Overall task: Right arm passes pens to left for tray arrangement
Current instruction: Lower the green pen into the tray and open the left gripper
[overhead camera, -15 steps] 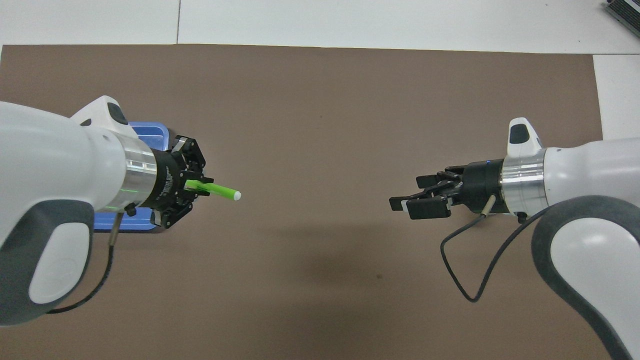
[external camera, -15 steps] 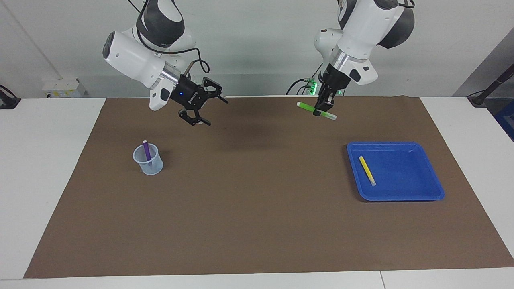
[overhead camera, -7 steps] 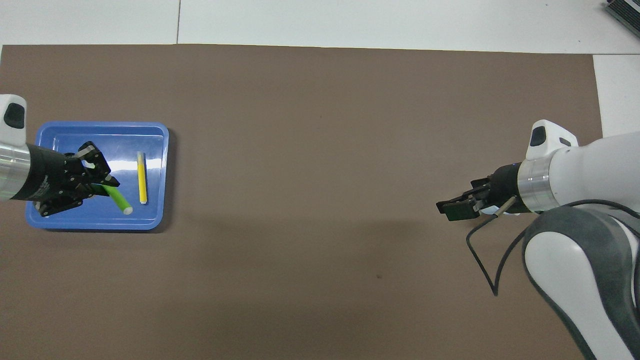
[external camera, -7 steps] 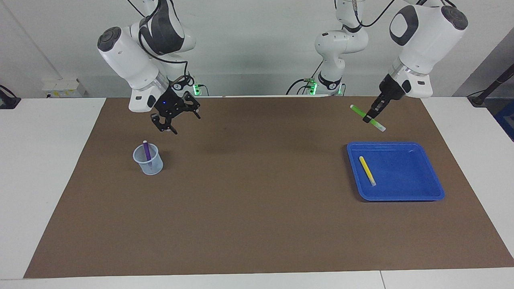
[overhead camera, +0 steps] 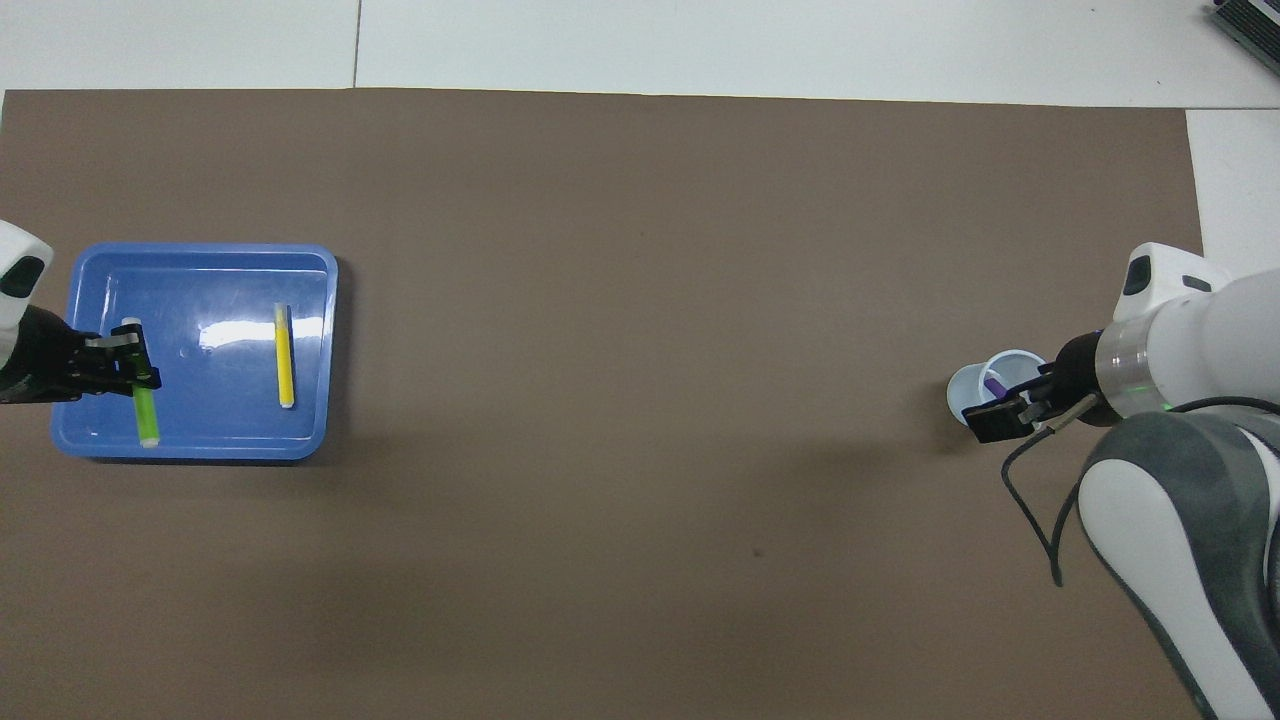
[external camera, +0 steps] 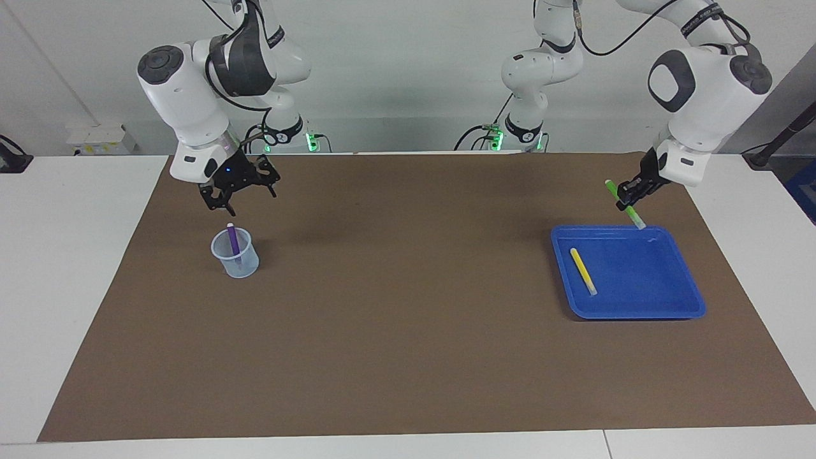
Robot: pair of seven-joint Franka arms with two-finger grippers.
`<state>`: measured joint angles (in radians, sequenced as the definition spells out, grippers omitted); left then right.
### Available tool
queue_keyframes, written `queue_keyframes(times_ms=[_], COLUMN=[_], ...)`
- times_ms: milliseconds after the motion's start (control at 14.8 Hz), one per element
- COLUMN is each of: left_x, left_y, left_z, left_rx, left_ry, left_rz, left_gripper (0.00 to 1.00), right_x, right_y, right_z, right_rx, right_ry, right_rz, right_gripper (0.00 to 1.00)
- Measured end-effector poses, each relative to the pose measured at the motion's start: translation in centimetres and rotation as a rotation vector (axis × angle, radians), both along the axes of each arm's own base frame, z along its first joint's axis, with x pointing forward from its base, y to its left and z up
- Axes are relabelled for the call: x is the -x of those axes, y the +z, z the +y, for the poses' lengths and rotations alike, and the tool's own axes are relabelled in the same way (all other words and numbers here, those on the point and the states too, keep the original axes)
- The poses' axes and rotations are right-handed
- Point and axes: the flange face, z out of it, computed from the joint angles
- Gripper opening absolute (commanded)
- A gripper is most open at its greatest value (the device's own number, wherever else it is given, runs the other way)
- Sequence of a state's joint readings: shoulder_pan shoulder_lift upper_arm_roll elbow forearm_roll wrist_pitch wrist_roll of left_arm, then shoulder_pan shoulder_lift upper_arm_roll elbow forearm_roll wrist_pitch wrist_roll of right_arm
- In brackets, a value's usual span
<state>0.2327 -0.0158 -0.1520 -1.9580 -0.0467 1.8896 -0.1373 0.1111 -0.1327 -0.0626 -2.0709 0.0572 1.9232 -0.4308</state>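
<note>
- In the overhead view the left arm is cut off at the frame edge; only its left gripper (overhead camera: 128,362) and wrist show. The right arm's bulk covers much of the table corner at its end.
- The cup (external camera: 235,254) is partly hidden overhead by the right gripper (overhead camera: 1003,415); only a bit of the purple pen (external camera: 233,241) shows there.
- Left gripper (external camera: 631,194) is clamped on the green pen (external camera: 625,204), up in the air over the tray (external camera: 676,305) rim at about 12 o'clock in the facing view. The pen tilts, pale tip downward.
- Right gripper (external camera: 237,191) hangs over the cup, fingers spread, holding nothing.
- The purple pen stands leaning in the translucent cup, toward the right arm's end of the brown mat (external camera: 408,357).
- The yellow pen (external camera: 583,271) lies flat in the blue tray, thin, with a pale tip at its end farther from the robots.
</note>
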Motion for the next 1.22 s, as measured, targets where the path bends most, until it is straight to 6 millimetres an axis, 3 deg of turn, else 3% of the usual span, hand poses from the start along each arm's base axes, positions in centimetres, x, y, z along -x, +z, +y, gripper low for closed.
queue_keyframes(times_ms=[270, 608, 743, 946, 1216], left_x=[-3.2, -5.2, -5.4, -5.6, -5.7], left_y=[-6.8, -14.3, -15.5, -15.4, -15.4], left_z=[1.5, 4.0, 4.1, 3.9, 3.9], left_rx=[-0.027, -0.027, -0.022, -0.022, -0.024], left_ry=[-0.132, -0.268, -0.273, -0.276, -0.276], left_rz=[-0.016, -0.015, -0.016, -0.024, -0.031], left_gripper=[0.00, 0.00, 0.00, 0.00, 0.00], right_x=[0.4, 0.7, 0.5, 0.5, 0.4], right_y=[-1.8, -5.1, -6.3, -8.2, -8.6], right_z=[-1.2, -3.0, -3.6, -4.1, -4.1], right_rx=[0.050, 0.072, 0.078, 0.089, 0.094], right_ry=[-0.025, -0.047, -0.057, -0.057, -0.054], right_rz=[0.015, -0.001, -0.008, 0.005, 0.013], right_gripper=[1.00, 1.00, 1.00, 1.00, 1.00])
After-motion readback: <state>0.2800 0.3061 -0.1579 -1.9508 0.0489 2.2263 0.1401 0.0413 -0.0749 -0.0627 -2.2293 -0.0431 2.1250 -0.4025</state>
